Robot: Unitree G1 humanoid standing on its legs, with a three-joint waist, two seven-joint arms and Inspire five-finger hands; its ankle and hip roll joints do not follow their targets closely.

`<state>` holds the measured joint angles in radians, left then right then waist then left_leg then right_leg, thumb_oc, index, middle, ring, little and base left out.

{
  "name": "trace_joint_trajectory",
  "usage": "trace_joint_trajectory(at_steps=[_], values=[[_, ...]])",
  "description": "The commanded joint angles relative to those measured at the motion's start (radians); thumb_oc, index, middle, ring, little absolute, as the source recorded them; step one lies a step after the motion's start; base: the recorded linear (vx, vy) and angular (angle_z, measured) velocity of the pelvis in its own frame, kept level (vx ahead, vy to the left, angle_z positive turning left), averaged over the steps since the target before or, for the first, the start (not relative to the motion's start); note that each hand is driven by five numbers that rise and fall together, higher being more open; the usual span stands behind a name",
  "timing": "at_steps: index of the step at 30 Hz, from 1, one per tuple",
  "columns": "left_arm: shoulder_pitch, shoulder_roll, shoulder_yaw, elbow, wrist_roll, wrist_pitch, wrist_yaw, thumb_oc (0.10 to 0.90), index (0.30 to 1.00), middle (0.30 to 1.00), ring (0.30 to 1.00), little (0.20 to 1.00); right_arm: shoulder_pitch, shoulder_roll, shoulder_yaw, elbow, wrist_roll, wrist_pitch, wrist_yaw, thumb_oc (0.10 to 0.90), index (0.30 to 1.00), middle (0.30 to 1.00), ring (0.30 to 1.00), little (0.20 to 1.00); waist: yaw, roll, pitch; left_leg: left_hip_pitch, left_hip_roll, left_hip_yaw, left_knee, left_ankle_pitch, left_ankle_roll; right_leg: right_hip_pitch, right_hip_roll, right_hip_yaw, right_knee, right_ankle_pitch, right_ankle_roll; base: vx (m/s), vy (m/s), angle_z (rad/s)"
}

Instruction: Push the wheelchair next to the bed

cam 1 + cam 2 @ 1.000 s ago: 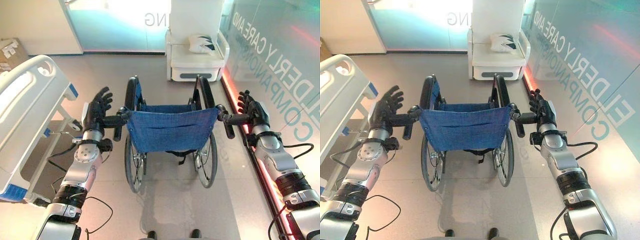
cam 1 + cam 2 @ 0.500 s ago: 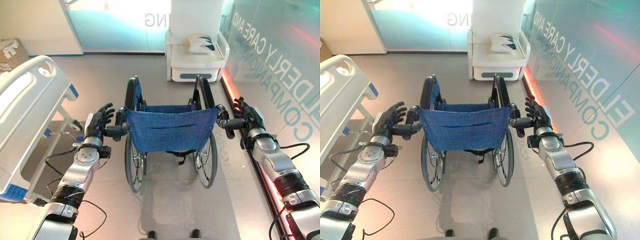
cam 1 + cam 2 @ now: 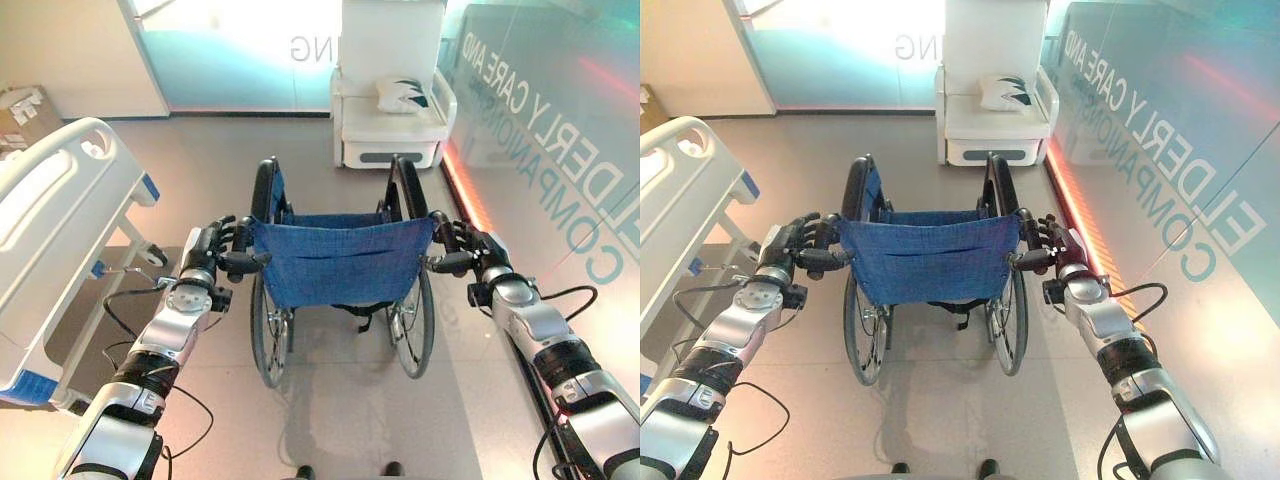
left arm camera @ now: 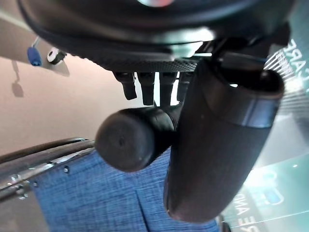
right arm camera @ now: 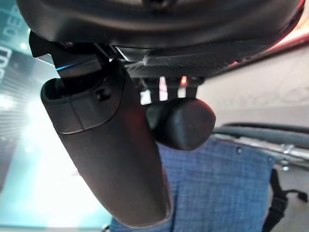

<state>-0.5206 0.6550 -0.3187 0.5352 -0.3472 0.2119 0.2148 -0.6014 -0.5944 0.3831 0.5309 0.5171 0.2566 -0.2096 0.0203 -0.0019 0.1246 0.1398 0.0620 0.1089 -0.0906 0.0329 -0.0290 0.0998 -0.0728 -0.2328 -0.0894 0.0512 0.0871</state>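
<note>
Item: blue-fabric, black-framed wheelchair (image 3: pixel 340 262), centre floor, white hospital bed (image 3: pixel 55 215) at left. My left robot hand (image 3: pixel 207 247) and right robot hand (image 3: pixel 474 255) are open at its black push handles. Risk: uneven push veers it into the far white armchair (image 3: pixel 392 110).

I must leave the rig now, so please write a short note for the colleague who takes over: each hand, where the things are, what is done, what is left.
Left hand: fingers still open at the wheelchair's left push handle.
Right hand: fingers still open at the right push handle.
Wheelchair: straight ahead on the floor, facing away, blue backrest toward the robot.
Bed: to the left, apart from the wheelchair. A white armchair stands beyond it.
Done: both hands brought to the handles.
Left: grip both handles, push and steer the wheelchair left, alongside the bed.
</note>
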Motion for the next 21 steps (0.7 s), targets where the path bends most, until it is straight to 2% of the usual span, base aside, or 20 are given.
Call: trace_joint_trajectory(at_steps=[1,6,11,17,21], values=[[-0.134,0.072,-0.049,0.113,0.072,0.040,0.026,0.800,0.900,0.900,0.900,0.900,-0.184,-0.049,0.041,0.046,-0.064,-0.014,-0.051,0.800,0.900,0.900,0.900,0.900,0.008,0.007,-0.042,-0.025,-0.035,0.020,0.013,-0.054,0.003,0.021,-0.021,-0.021,0.040,-0.069,0.020,0.00,0.000,0.00],[-0.188,0.067,-0.082,0.168,0.065,0.143,0.016,0.800,0.900,0.900,0.900,0.900,-0.240,-0.050,0.065,0.072,-0.049,0.009,-0.084,0.800,0.900,0.900,0.900,0.900,0.009,0.009,-0.039,-0.026,-0.038,0.019,0.017,-0.053,0.005,0.022,-0.021,-0.020,0.043,-0.069,0.020,0.00,0.000,0.00],[-0.235,0.066,-0.100,0.217,0.078,0.195,0.011,0.800,0.900,0.900,0.900,0.900,-0.294,-0.047,0.084,0.087,-0.048,0.037,-0.111,0.800,0.900,0.900,0.900,0.900,0.008,0.010,-0.036,-0.027,-0.039,0.019,0.020,-0.055,0.005,0.021,-0.022,-0.021,0.044,-0.070,0.019,0.00,0.000,0.00],[-0.294,0.080,-0.131,0.259,0.121,0.275,-0.020,0.800,0.900,0.900,0.900,0.900,-0.371,-0.063,0.112,0.101,-0.068,0.124,-0.145,0.800,0.900,0.900,0.900,0.900,0.007,0.008,-0.033,-0.028,-0.040,0.020,0.021,-0.055,0.005,0.020,-0.021,-0.019,0.044,-0.069,0.020,0.00,0.000,0.00],[-0.326,0.083,-0.154,0.278,0.165,0.297,-0.043,0.800,0.900,0.900,0.900,0.900,-0.418,-0.080,0.128,0.123,-0.108,0.181,-0.170,0.800,0.900,0.900,0.900,0.900,0.008,0.006,-0.033,-0.027,-0.041,0.021,0.022,-0.057,0.007,0.023,-0.019,-0.017,0.042,-0.071,0.018,0.00,0.000,0.00]])
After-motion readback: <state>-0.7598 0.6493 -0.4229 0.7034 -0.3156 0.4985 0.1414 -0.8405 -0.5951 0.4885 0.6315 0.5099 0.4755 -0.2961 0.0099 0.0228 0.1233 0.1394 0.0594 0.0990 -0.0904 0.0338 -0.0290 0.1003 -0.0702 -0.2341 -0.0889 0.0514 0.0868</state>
